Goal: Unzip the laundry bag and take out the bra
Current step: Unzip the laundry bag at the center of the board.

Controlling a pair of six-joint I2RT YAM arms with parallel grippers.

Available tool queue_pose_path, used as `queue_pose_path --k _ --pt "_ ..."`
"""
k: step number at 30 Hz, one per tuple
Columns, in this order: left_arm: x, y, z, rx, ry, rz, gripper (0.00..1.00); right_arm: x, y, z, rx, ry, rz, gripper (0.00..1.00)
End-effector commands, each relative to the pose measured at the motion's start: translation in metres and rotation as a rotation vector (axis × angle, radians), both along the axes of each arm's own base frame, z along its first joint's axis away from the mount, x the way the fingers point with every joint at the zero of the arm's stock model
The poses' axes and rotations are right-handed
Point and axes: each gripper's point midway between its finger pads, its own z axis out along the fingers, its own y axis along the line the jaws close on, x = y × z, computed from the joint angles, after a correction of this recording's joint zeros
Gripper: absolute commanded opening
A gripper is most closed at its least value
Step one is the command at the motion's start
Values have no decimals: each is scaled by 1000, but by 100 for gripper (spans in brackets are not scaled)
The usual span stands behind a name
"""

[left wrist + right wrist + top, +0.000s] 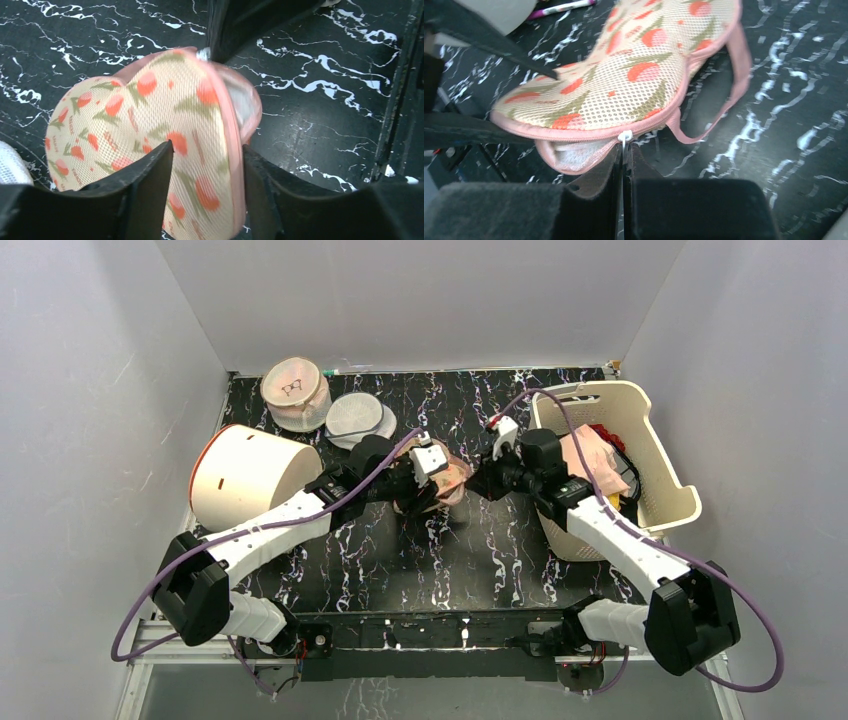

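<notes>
The laundry bag [450,480] [150,115] [634,65], peach mesh with red prints and pink trim, is held up mid-table between my two grippers. My left gripper [418,488] [207,145] stands open, its fingers on either side of one unsquashed end of the bag. My right gripper [482,478] [625,149] is shut on the white zipper pull [625,136] [203,53]. The zip is parted a short way beside the pull. Pale grey cloth [574,149] shows in that gap; I cannot tell whether it is the bra.
A cream basket [665,440] with clothes stands at the right, close to my right arm. A white drum with an orange rim [250,475] lies at the left. A pink mesh pouch [295,390] and a white mesh pouch [357,417] sit at the back.
</notes>
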Motion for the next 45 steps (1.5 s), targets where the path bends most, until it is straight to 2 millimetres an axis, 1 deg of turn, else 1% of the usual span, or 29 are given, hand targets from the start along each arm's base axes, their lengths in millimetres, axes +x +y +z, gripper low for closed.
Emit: queue_pose_path --k 1,5,7,9,12,14,19,21,23,25,26,28,31,34,39,42,45 --pt "-11 -10 29 -98 -15 -71 53 -18 45 44 91 -99 138 0" --pt "-14 -11 26 -91 -20 -77 57 -32 70 56 114 -111 183 0" --pt "-13 -11 22 -69 -20 -75 57 -35 78 63 124 -116 195 0" --pt "-11 -10 18 -47 -23 -63 55 -37 82 68 135 -119 203 0" --pt "-8 -7 16 -23 -32 -51 48 -37 83 70 134 -124 198 0" --pt "-6 -5 16 -15 -41 -41 45 -34 81 67 123 -125 181 0" --pt "0 2 16 9 -76 -8 43 -25 70 54 70 -116 107 0" --pt "5 5 16 25 -93 10 35 -21 65 52 53 -116 63 0" --pt "8 9 13 48 -100 30 21 -16 59 51 36 -123 26 0" --pt "8 11 15 63 -115 26 10 -10 50 48 8 -125 -33 0" --pt "8 12 15 65 -121 24 6 -6 45 45 -6 -121 -67 0" --pt "8 13 19 57 -134 24 3 0 35 38 -25 -109 -110 0" --pt "5 13 27 35 -154 10 0 9 20 28 -40 -86 -154 0" --pt "2 13 34 14 -174 -1 0 17 6 11 -49 -44 -185 0" --pt "-1 16 46 -22 -214 2 0 25 -8 -15 -79 0 -209 0" --pt "-1 17 47 -25 -221 6 0 26 -6 -21 -70 44 -188 0" --pt "0 16 44 -19 -207 8 0 22 10 -12 -24 66 -108 0"
